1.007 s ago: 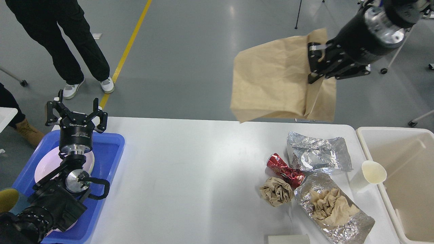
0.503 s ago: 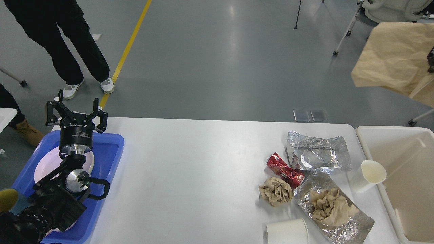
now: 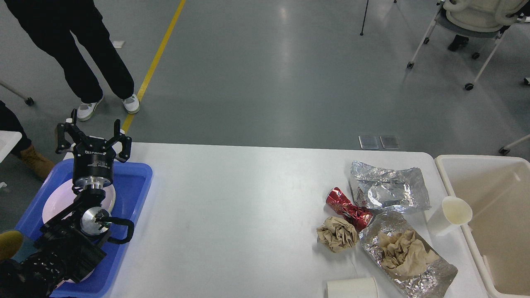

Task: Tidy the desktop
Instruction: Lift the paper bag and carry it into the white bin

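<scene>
Left gripper [image 3: 93, 133]: held about level, pointing away over the far end of the blue tray [image 3: 138, 182], its fingers spread apart and clamping nothing; the arm is rising to it from the near left corner of the view
Right gripper: not showing anywhere in the view
Bench [image 3: 232, 215]: the white desktop is stretching away to the right of the left gripper; its middle part is lying bare, and the litter is sitting well apart from the gripper, at the far right end
Blue tray: lying at the bench's left edge, right under the gripper; a white plate [image 3: 56, 198] is resting in it, partly hidden by the arm
Litter: a crumpled foil bag [image 3: 389, 186]; a red crushed wrapper [image 3: 348, 208] touching it; a brown paper ball [image 3: 337, 234] just beside the wrapper; a second foil bag [image 3: 418, 273] holding crumpled brown paper [image 3: 403, 250]
Cups: a white paper cup [image 3: 453, 213] is standing at the bench's right edge, next to the cream bin [image 3: 497, 219]; another white cup [image 3: 352, 287] (cut off by the frame) is lying at the near edge
Floor: a person [image 3: 78, 45] in black trousers is standing beyond the gripper
</scene>
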